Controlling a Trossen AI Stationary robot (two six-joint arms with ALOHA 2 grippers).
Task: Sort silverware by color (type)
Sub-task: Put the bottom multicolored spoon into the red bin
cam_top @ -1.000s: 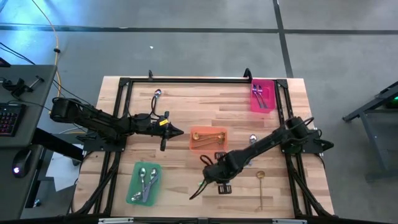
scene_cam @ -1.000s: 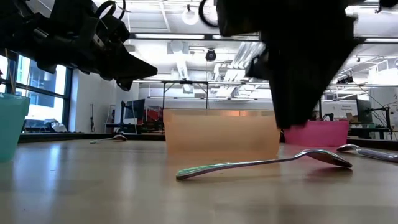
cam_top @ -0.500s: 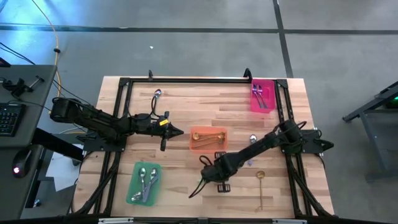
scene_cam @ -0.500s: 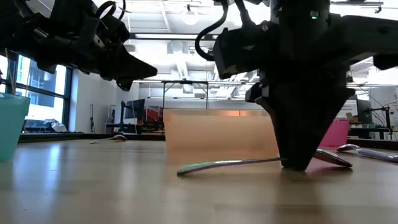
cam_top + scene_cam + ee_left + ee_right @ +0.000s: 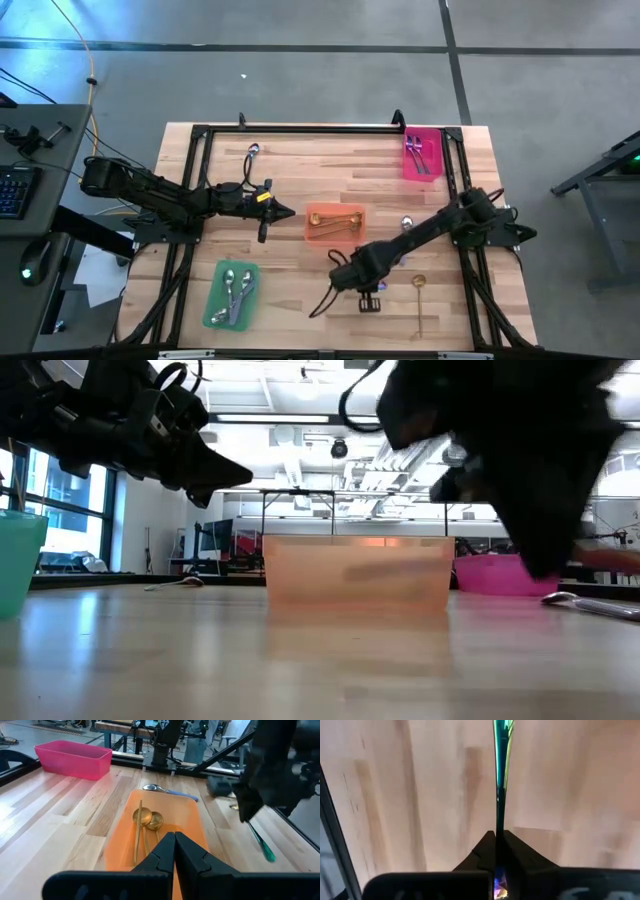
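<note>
My right gripper hangs over the table's near middle, shut on an iridescent green spoon of the silverware. The same spoon shows in the left wrist view, slanting down below that gripper. My left gripper hovers shut and empty just left of the orange tray, which holds gold spoons. The green tray holds silver spoons and the pink tray holds purple-handled pieces. My right gripper pinches the spoon between its two fingers at the handle's bowl end. The long green handle sticks out past the fingertips, roughly in line with them. The spoon is lifted clear of the table, handle end slanting down.
Loose silverware lies on the wood: a gold spoon near the right front, a silver spoon right of the orange tray, and another at the far left. Black frame rails border the table.
My right gripper came down on the iridescent spoon lying on the table, shut on it near its bowl end, and rose with it. The spoon, flat on the wood a second ago, now hangs clear of the table and has shifted slightly toward the right edge.
</note>
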